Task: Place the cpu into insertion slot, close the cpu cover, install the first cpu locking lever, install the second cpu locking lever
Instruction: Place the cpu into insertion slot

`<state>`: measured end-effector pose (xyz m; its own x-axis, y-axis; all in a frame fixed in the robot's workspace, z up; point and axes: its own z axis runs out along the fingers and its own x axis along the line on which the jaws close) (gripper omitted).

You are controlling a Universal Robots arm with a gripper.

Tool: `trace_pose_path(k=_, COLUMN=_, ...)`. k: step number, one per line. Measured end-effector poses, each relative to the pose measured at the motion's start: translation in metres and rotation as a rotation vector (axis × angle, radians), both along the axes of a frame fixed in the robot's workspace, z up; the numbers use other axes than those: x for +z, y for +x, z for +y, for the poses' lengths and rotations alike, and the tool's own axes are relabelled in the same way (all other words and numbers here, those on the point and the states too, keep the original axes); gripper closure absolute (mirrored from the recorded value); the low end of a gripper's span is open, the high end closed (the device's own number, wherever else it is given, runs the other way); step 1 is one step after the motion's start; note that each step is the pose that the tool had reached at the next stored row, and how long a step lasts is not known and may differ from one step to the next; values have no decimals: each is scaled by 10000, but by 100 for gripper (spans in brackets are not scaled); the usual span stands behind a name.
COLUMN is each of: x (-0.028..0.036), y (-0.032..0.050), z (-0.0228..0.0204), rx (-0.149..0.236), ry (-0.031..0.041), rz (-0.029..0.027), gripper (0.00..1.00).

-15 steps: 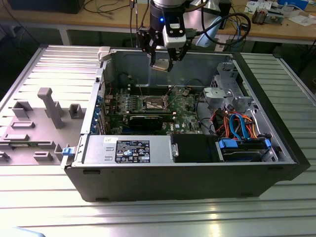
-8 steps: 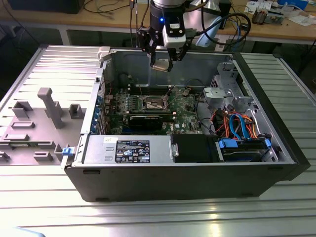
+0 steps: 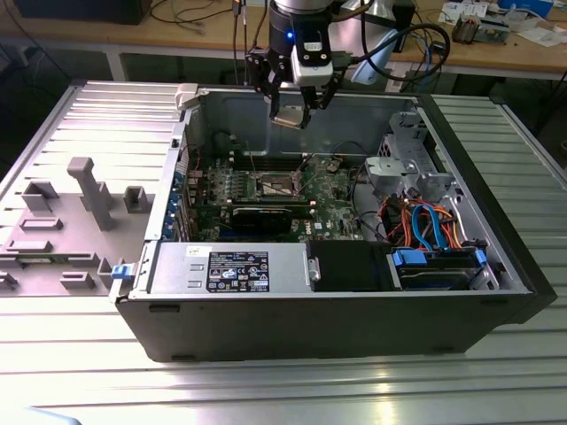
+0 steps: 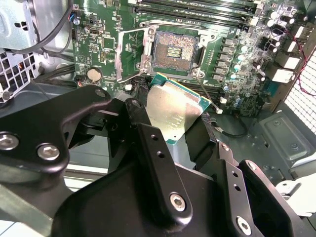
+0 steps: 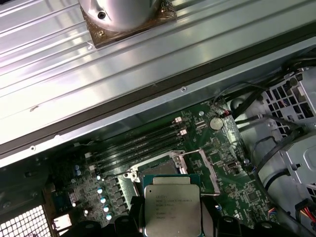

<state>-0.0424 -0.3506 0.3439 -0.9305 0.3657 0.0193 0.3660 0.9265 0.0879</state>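
The cpu [image 4: 175, 111] is clamped by its edges between the jaws of the gripper [image 3: 292, 113], held in the air inside the open computer case [image 3: 310, 320], above the uncovered insertion slot [image 4: 175, 49]. A thin metal lever [image 4: 206, 94] juts up beside the slot near the chip's corner. Memory slots [image 4: 197, 12] lie on both sides of the slot.

Wears matte black all over the gripper [image 3: 291, 104], top centre of the exterior view. Carries a small blue light [image 3: 290, 35] and a white-and-silver block [image 3: 312, 55] just below it. Trails black cables [image 3: 416, 44] in loops toward the exterior view's right. Shows, in the second wrist view, broad angular fingers [image 4: 153, 158] built of flat links and studded with round silver screws [image 4: 47, 151].
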Motion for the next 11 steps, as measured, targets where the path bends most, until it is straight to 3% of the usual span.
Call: trace_pose_path(k=11, x=0, y=0, z=0, rx=-108, ry=1, rz=-1, gripper=45)
